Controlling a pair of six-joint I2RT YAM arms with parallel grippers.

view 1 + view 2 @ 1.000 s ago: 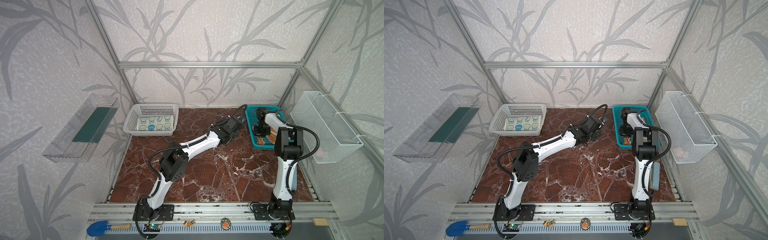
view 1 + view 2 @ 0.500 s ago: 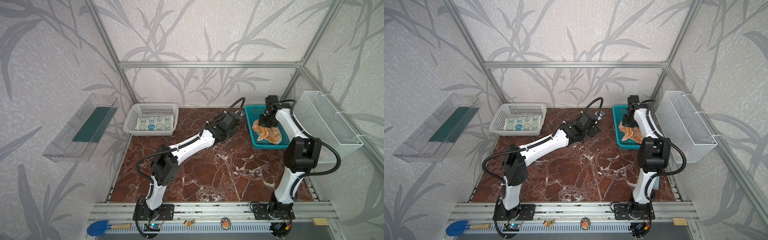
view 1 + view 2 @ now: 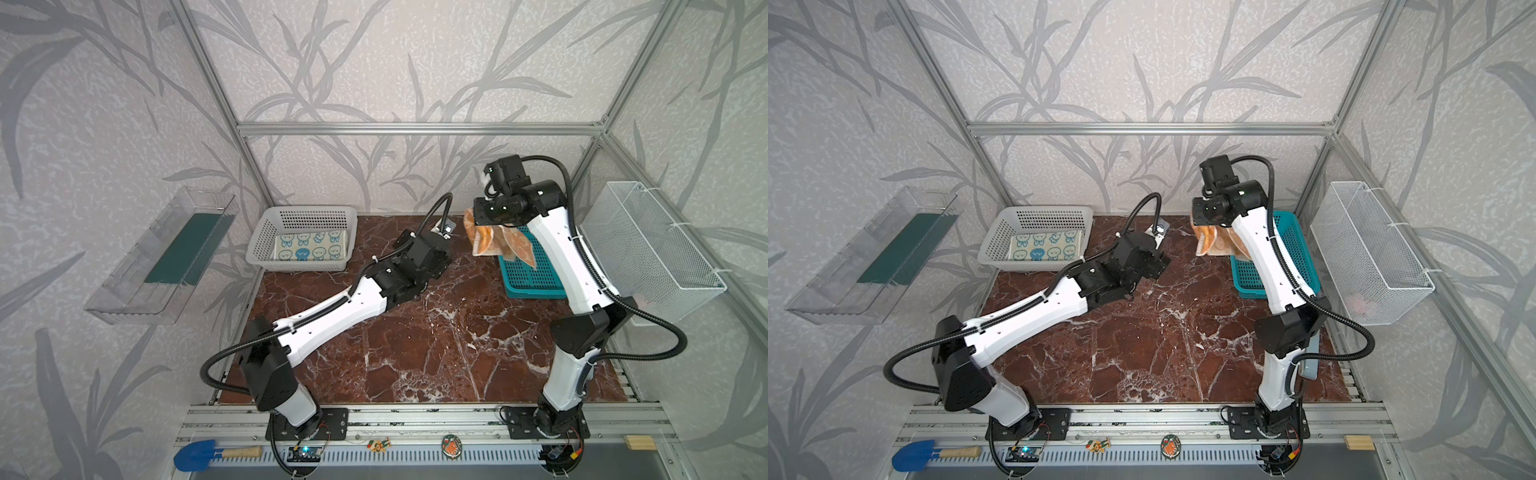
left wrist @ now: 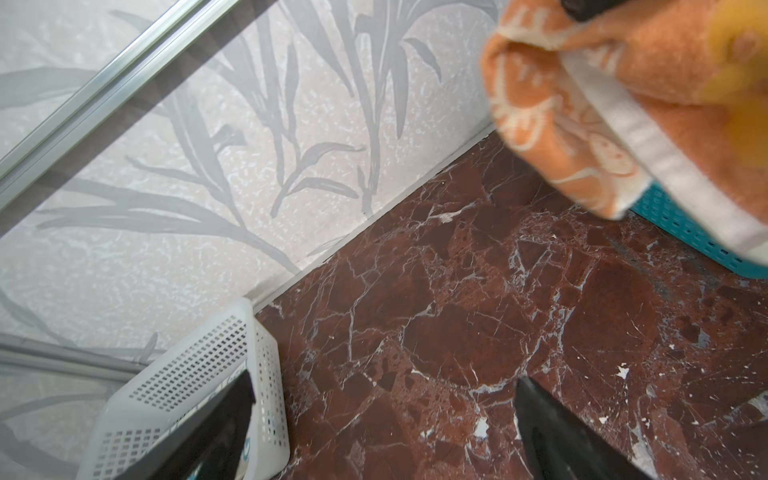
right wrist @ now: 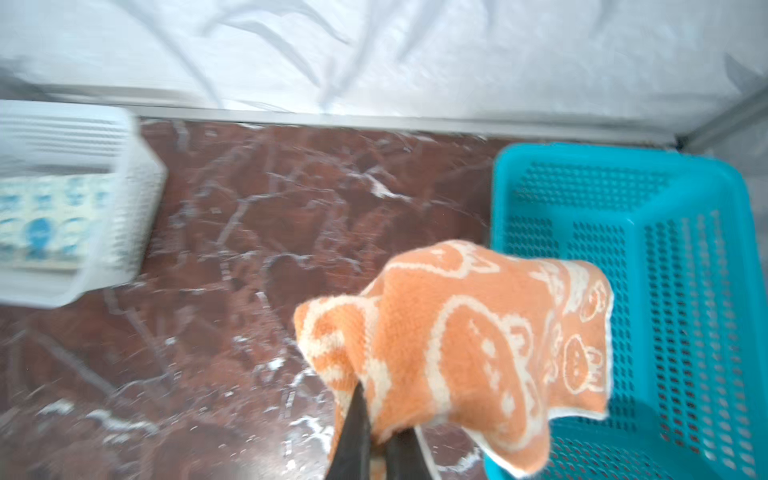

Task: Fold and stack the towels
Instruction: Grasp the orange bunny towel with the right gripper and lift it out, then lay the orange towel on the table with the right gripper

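At far left of the marble table [image 3: 415, 340], against the back wall, a white basket [image 3: 259, 243] holds a cream-and-blue bunny towel [image 3: 311, 251], lying flat and neatly folded. Toward the middle, the left hand [image 4: 388, 386] hovers high over bare table with its two fingers spread wide, gripping nothing. Right of it, the right hand [image 5: 376, 436] is pinched tight on an orange towel [image 3: 484, 245]. That towel hangs in the air over the left edge of a teal basket [image 3: 534, 293], well above the table and seemingly clear of the basket.

The step in hand appears to be bringing this towel out to the open table for folding. The next move likely calls for carrying it leftward and lowering it. The open left hand could then take a second corner so the cloth can be spread flat.

The orange towel is soft terry with cream rabbit outlines and a pale hem. It droops in bunched folds from a single pinch point, so its corners are hard to pick out. A third towel is not visible in these views.
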